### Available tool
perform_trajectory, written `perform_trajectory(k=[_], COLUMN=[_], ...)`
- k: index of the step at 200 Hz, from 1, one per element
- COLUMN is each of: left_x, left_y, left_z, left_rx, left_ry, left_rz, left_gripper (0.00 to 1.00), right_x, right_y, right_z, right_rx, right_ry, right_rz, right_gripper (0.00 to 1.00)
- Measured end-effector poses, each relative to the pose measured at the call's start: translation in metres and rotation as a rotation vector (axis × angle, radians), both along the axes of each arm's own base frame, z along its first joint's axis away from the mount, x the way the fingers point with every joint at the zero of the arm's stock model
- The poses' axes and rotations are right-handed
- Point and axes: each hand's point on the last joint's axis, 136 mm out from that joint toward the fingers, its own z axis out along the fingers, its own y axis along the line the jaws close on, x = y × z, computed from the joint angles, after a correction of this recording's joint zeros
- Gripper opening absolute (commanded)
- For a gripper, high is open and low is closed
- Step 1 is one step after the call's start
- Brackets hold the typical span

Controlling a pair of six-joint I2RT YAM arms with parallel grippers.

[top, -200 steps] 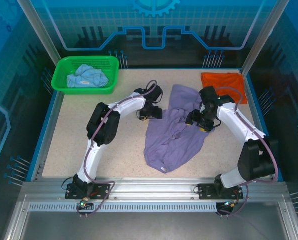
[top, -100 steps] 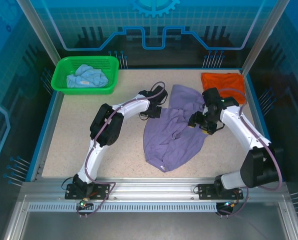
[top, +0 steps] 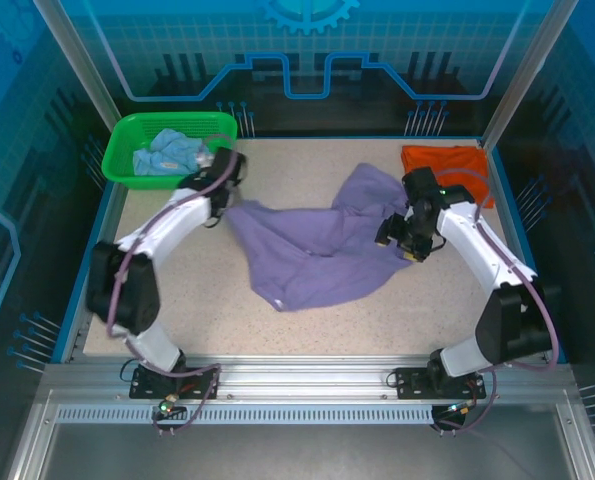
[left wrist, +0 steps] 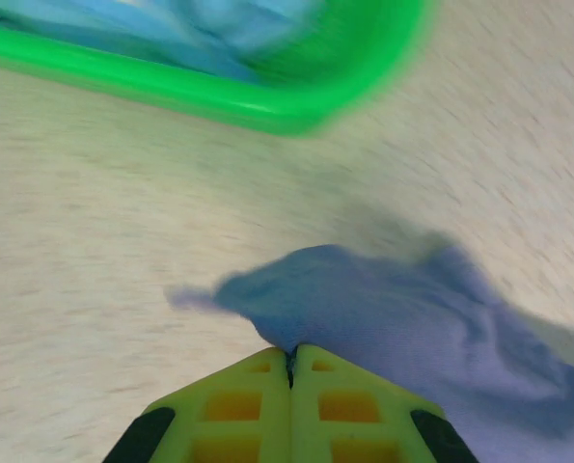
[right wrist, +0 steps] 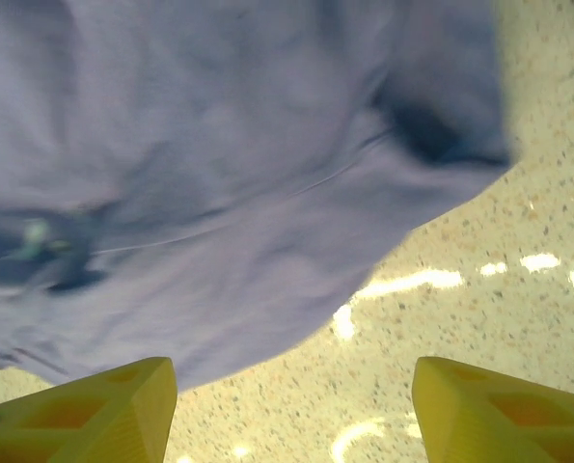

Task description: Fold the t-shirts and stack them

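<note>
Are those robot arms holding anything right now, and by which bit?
The left gripper pinches the purple t-shirt by its left corner edge. The right gripper is open above it, holding nothing.

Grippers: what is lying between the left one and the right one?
The lavender t-shirt, spread across the table from left gripper to right gripper, in the top view.
</note>
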Motion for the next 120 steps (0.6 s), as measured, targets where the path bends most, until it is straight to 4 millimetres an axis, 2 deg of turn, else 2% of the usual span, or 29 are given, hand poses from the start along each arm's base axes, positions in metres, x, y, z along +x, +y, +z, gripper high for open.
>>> perform_trajectory(k=[10,19,34,47,57,87,106,120], left_x=[-0.012,-0.021,-0.032,-0.043,-0.050,-0.058,-0.060,-0.059], left_y=[0.021,0.031,0.036,0.039,0.043,0.042,0.023,-0.002], left_z=[0.009,0.008,-0.005,-0.019,-0.026,-0.026,-0.024,-0.027], left_rx=[0.001,0.003,0.014,0.019,0.018,-0.047,-0.144,-0.237], left_ry=[-0.024,-0.023,0.015,0.061,0.091,0.114,0.119,0.138], left_rz=[0.056,0.087,0.109,0.126,0.135,0.136,0.079,0.013], left_gripper=[0.01,0.13,0.25,0.47,0.56,0.68,0.68,0.68], right_x=[0.010,0.019,0.036,0.052,0.065,0.099,0.112,0.120], right_y=[0.002,0.003,0.006,0.009,0.013,0.023,0.024,0.022], right_z=[-0.003,-0.007,-0.013,-0.020,-0.025,-0.040,-0.053,-0.061], right_rx=[-0.002,-0.007,-0.011,-0.016,-0.024,-0.044,-0.062,-0.082], right_ry=[0.006,0.014,0.029,0.040,0.046,0.054,0.071,0.085], right_rz=[-0.011,-0.018,-0.026,-0.025,-0.020,-0.003,-0.002,-0.003], right_gripper=[0.69,0.71,0.71,0.72,0.72,0.71,0.71,0.69])
